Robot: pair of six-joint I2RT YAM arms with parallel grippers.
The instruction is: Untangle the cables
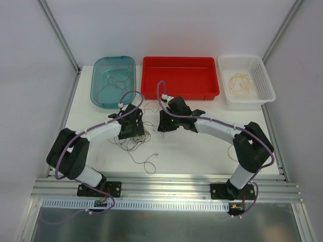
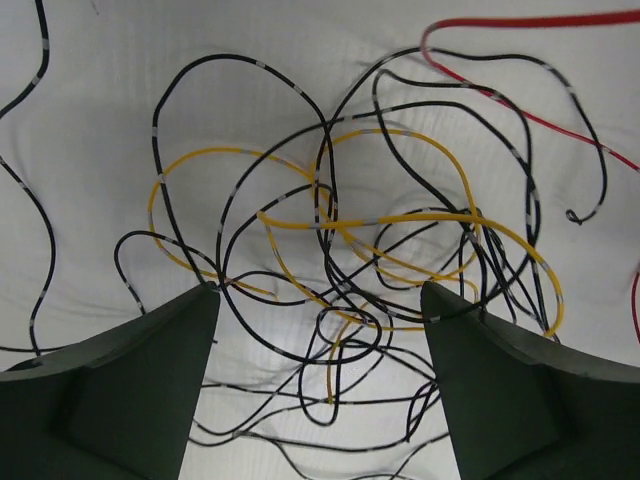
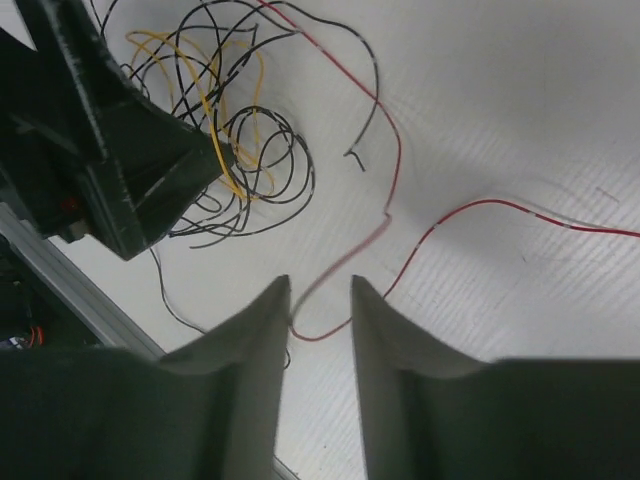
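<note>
The left gripper (image 2: 320, 295) holds its jaws wide apart above the heap. The right gripper (image 3: 320, 285) has its jaws parted only narrowly, with a red strand (image 3: 397, 160) looping at the mouth of the gap, not pinched as far as shows.

On the table (image 1: 202, 151), the blue tub (image 1: 98, 93) left of the red tray (image 1: 179, 96) holds dark strands (image 1: 117, 80), and the white basket (image 1: 250, 102) right of the tray holds a yellow coil (image 1: 239, 83). The main tangle of cables (image 2: 330, 225) lies just in front of the red tray's left corner — black and yellow loops crossing many times.

These wires look feather-light, springy and slick. A firm pinch on the free red run — clear of the crossings — seems best.
</note>
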